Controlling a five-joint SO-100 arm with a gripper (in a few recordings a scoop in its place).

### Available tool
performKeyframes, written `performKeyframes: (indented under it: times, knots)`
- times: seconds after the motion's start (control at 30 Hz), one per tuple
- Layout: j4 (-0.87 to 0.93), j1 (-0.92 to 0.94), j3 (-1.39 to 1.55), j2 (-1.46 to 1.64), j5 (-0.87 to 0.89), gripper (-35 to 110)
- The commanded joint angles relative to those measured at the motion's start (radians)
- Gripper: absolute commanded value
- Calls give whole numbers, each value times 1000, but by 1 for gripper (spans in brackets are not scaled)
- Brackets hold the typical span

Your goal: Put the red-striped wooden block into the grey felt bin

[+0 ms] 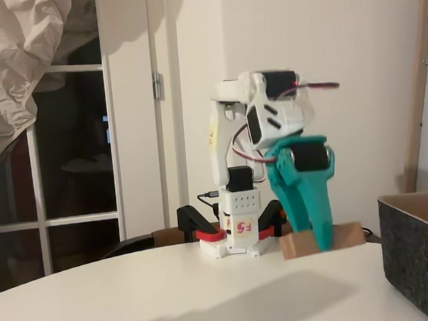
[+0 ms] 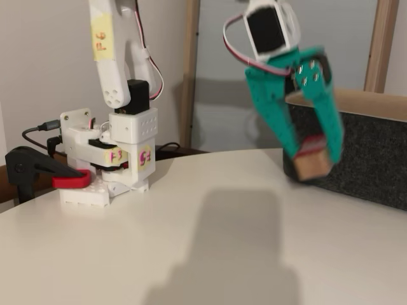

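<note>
White round bench (image 1: pixel 172 296) in front, bare near the camera, arm's shadow across it in both fixed views. Grey felt bin (image 1: pixel 420 252) at the right edge in a fixed view, dark thick wall, tan inside showing at the top; also on the right in a fixed view (image 2: pixel 369 152), behind the hand. Teal hand (image 1: pixel 321 235) hangs fingers-down, clear above the bench, pinching the red-striped wooden block (image 2: pixel 313 160) between its fingertips. Block is lifted off the bench, tilted, light-brown sides with red on top, blurred. It sits just in front of the bin's outer wall, below the rim, not inside. In a fixed view the block (image 1: pixel 308 243) looks tan, to the left of the bin. Farther back the white arm base (image 2: pixel 111 162) is fixed to the bench with a black-and-red clamp (image 2: pixel 48 175). Wall and door behind.
</note>
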Motion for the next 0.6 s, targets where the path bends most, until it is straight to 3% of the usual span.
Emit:
performKeyframes:
  times: [0.0, 0.57]
  knots:
    - [-64, -21, -26, 110, 9, 3]
    - [-169, -215, -181, 152, -75, 6]
